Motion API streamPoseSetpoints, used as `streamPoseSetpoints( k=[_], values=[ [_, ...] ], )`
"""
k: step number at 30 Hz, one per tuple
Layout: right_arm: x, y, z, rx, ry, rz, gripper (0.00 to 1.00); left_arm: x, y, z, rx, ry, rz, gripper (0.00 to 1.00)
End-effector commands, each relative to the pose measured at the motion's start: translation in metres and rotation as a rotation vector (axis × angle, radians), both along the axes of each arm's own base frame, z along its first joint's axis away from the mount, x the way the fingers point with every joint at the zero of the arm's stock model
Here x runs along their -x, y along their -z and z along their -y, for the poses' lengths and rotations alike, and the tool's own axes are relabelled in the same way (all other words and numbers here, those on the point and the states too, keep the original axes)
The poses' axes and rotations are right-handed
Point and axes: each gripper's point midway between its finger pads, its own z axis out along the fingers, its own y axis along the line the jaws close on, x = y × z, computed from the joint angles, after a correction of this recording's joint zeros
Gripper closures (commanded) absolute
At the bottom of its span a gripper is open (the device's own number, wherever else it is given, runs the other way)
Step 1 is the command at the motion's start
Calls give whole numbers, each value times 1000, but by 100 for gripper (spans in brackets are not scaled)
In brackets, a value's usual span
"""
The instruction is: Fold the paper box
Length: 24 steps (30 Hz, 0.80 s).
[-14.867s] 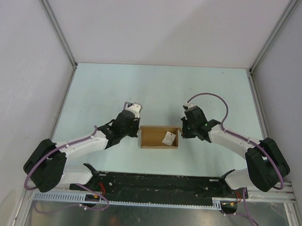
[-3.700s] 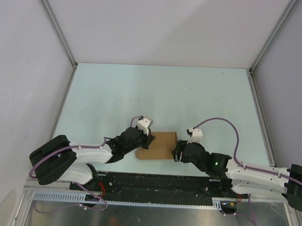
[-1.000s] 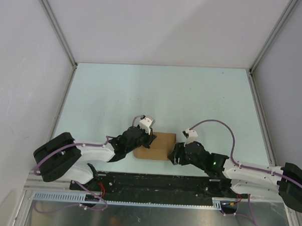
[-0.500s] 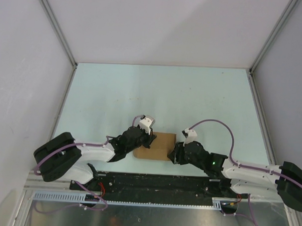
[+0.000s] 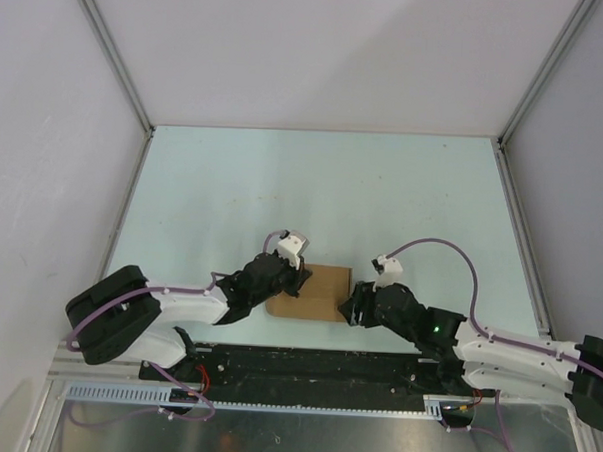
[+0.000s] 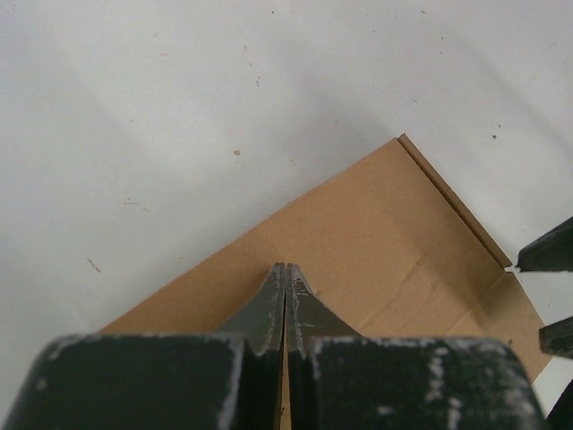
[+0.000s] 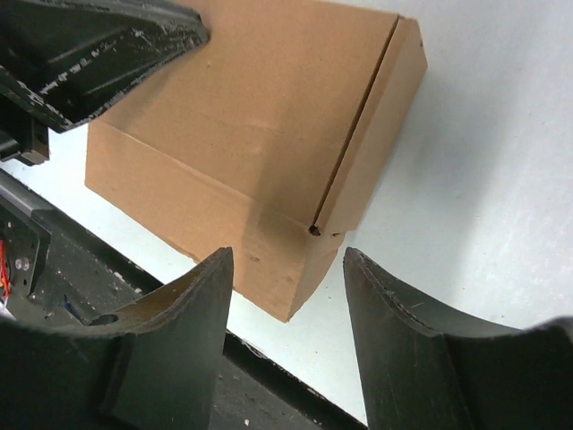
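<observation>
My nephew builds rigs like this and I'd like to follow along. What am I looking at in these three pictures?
Two robot arms are bolted at the near edge of a table. The wide picture looks down from above and behind them. The other two come from a camera on each arm's wrist. One thing lies on the table: a folded-up brown paper box. The left gripper is shut and holds nothing. It sits on or just above the box's top; I cannot tell which. The right gripper is open, straddling a corner at the box's other end without clamping it.
</observation>
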Motion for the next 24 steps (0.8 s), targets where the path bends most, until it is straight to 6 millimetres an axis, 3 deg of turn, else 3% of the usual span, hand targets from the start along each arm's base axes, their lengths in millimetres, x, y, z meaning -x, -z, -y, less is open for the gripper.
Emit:
streamPoseSetpoints(
  k=[1, 4, 8, 10, 11, 12, 14, 15, 16, 24],
  values=[
    [-10, -15, 10, 0, 48, 79, 41, 4, -14, -4, 35, 0, 31, 100],
    [-15, -24, 10, -5, 44, 123, 39, 5, -32, -12, 97, -42, 57, 99],
    [-30, -28, 12, 60, 55, 180, 35, 13, -61, -33, 202, -119, 124, 85],
    [-40, -31, 12, 76, 72, 188, 33, 17, -68, -42, 251, -149, 134, 78],
    [-44, -26, 12, 98, 78, 179, 33, 22, -59, -49, 250, -159, 124, 74],
    [-46, -27, 10, 89, 66, 172, 32, 24, -70, -56, 305, -184, 139, 72],
    [-60, -29, 10, 56, 95, 169, 32, 29, -55, -70, 304, -211, 120, 67],
    [-60, -29, 7, 44, 76, 161, 32, 31, -63, -74, 355, -226, 125, 65],
    [-63, -28, 7, 39, 79, 161, 31, 35, -51, -79, 335, -227, 106, 63],
    [-79, -37, -10, -56, 30, 177, 30, 43, -21, -94, 317, -314, -21, 39]
  ],
)
